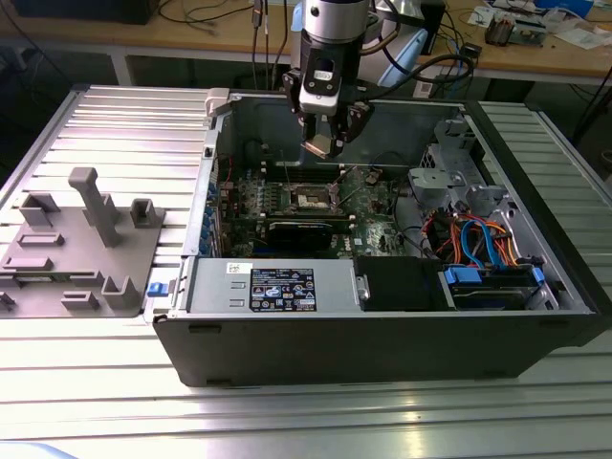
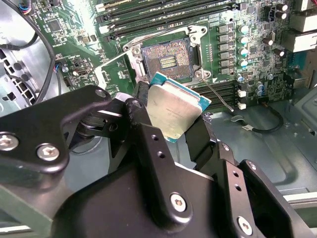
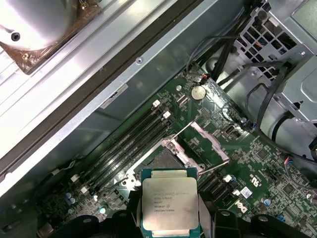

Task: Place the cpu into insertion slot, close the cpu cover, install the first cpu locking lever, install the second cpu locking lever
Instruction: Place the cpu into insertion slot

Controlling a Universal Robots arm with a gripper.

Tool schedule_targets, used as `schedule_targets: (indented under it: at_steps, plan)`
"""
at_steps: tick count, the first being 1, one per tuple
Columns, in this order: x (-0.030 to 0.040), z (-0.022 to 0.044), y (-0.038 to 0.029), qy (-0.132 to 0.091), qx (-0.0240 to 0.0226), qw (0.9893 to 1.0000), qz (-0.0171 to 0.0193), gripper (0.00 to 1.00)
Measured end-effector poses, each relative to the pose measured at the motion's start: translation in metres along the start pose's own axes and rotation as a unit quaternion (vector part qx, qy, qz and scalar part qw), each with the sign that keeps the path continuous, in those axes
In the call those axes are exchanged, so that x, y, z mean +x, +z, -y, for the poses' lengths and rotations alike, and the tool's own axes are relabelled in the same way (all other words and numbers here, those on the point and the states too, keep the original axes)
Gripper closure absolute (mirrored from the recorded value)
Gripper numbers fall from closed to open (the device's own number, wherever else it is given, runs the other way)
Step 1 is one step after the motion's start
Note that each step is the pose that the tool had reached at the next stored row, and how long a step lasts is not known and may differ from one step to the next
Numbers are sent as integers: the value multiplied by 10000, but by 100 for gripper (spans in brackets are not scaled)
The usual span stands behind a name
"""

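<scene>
— What are the fingers [image 2: 199, 141] doing?
— They are clenched on the cpu [image 2: 173, 109], one on each of two opposite edges. Its silver-grey top is in plain sight in both wrist views.
— Where is the cpu, then?
— It is up in the air in the gripper [image 1: 325, 143], clear of the board. In the exterior view it hangs at twelve o'clock from the insertion slot [image 1: 314, 198], near the back wall of the computer case [image 1: 382, 354].
— And the slot?
— It is bare, and its dark centre shows in the second wrist view. The cpu cover [image 3: 204, 144] is swung up off it, standing tilted beside it. A thin locking lever [image 2: 218, 96] sticks out free just beside the slot.
— What lies around it?
— In the exterior view a black graphics card [image 1: 301, 229] sits at six o'clock from the slot. Bundled orange and blue cables [image 1: 473, 239] lie at three o'clock. The case rests on a ribbed metal table [image 1: 124, 124], with a grey fixture [image 1: 81, 249] at nine o'clock from the case
</scene>
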State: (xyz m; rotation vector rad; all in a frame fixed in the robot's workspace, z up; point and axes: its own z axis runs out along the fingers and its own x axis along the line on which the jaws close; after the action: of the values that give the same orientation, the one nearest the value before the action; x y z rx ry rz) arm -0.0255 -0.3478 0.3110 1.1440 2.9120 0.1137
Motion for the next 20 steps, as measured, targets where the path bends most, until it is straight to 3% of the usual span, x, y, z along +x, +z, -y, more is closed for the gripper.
schedule_targets:
  at_steps: [20]
  plan:
    - [0,0,4,103,-1,9999,7,46]
